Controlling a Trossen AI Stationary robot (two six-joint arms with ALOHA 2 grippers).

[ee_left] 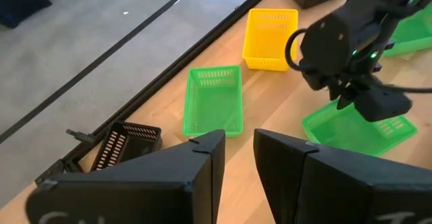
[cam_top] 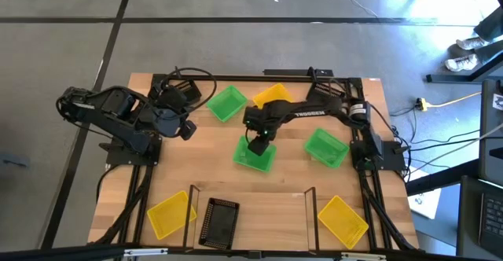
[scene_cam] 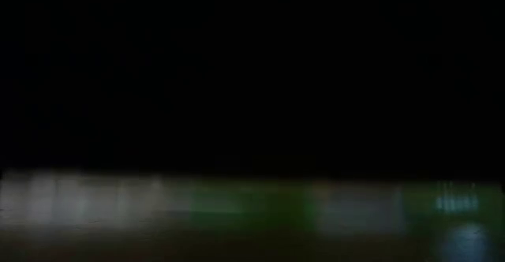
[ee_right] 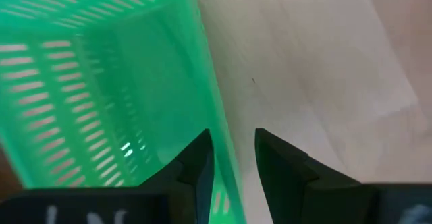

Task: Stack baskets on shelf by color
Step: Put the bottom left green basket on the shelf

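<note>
**Right gripper on the rim of the middle green basket**

At the centre of the table point(cam_top: 196, 167), the right gripper point(cam_top: 258, 143) reaches in from the right side and stands over a green basket point(cam_top: 253, 156). In the right wrist view its two dark fingers point(ee_right: 196, 163) straddle that basket's side wall, one finger inside and one outside, with a narrow gap still showing around the plastic (whether they actually press on it cannot be told).

Around it lie more baskets. A second green basket point(cam_top: 226, 103) sits toward the far edge, with a yellow basket point(cam_top: 271, 96) just beside it, partly under the right arm. A third green basket point(cam_top: 326, 148) lies to the right of the gripper, near the arm's base. Along the near edge are a yellow basket point(cam_top: 171, 213) at the left, a black basket point(cam_top: 221, 220) beside it, and another yellow basket point(cam_top: 343, 219) at the right. The shelf point(cam_top: 259, 206) stands between these, its thin black posts rising beside the black basket.

The left gripper point(cam_top: 185, 129) waits at the left of the table, its fingers apart, pointed toward the far green basket. The low view is mostly dark, with only a blurred strip of green and pale shapes along the bottom.
</note>
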